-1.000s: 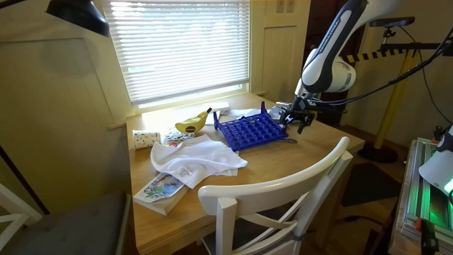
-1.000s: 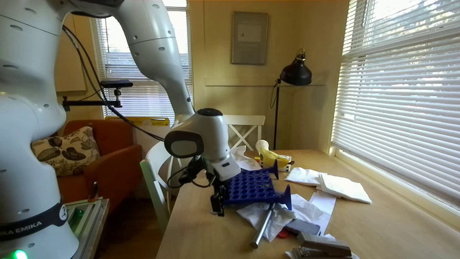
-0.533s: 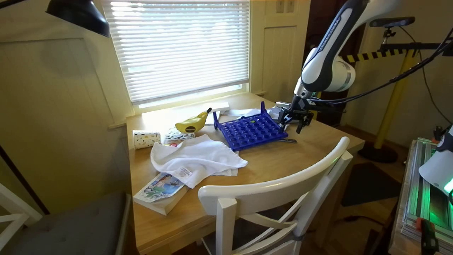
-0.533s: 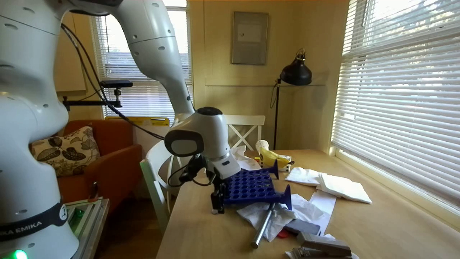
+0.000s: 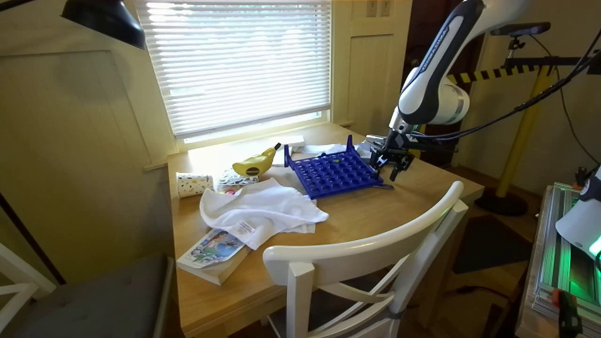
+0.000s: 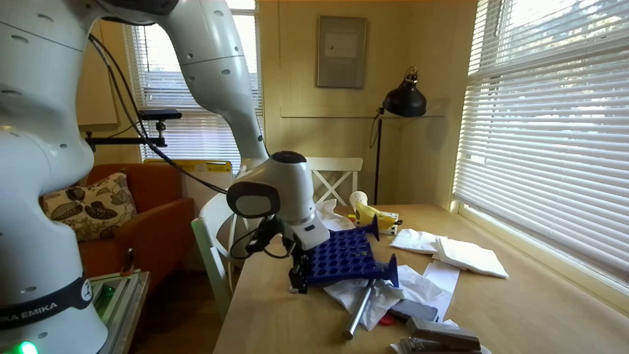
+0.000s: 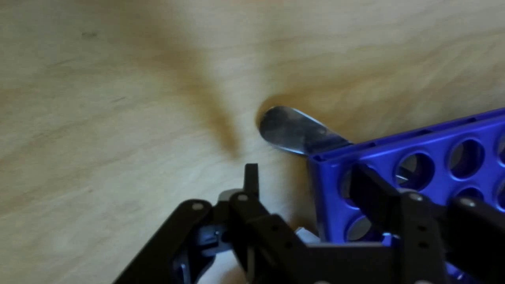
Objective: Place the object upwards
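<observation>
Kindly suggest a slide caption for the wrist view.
Open gripper at a corner of the blue rack, a metal piece protruding beneath.

In an exterior view, the camera stands behind a white chair point(image 5: 357, 258), higher than the counter point(image 5: 361, 213), tilted downward and facing slatted window blinds point(image 5: 239, 65); the Panda arm point(image 5: 434, 70) shows at upper right. In an exterior view from beside the arm base point(image 6: 59, 327), the camera faces along the counter toward a black lamp point(image 6: 404, 101), at a shallow angle. Both exterior views share the blue grid rack point(image 5: 331, 173), the speckled cup point(image 5: 194, 184) and the arm. The wrist view, the nearest, looks steeply down at the counter, fingers point(image 7: 373, 193) at its bottom edge, and shares part of the rack with both.
</observation>
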Tool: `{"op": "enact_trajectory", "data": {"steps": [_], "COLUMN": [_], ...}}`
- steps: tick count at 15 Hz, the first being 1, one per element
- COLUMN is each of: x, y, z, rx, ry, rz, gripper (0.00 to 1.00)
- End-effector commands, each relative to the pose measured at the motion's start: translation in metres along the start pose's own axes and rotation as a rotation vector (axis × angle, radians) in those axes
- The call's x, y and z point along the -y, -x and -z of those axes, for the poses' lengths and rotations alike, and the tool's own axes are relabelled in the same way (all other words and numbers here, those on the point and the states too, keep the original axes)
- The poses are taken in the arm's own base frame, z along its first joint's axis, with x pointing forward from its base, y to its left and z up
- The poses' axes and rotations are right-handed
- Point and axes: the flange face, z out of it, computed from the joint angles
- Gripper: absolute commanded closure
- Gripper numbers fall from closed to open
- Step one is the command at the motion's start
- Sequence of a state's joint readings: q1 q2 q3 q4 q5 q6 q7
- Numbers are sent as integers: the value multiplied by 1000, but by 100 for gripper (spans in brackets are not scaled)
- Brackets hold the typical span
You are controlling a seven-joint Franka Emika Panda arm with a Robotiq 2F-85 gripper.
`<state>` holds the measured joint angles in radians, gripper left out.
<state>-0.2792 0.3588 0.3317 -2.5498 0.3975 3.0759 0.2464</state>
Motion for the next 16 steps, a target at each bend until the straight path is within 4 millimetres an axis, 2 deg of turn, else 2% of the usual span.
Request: {"op": "enact_trajectory", "data": {"steps": [1, 5, 7, 10, 14, 16], "x": [0, 0, 0, 6, 13, 5], "y": [-6, -8, -9, -19, -64, -89], "z": [-10, -10, -6, 25, 75, 97], "rx": [3, -8, -7, 8, 95, 152], "ry": [2, 2, 9, -24, -160, -248], "rz": [3, 4, -1, -13, -63, -146], "gripper": [69, 97, 100, 99, 99, 99]}}
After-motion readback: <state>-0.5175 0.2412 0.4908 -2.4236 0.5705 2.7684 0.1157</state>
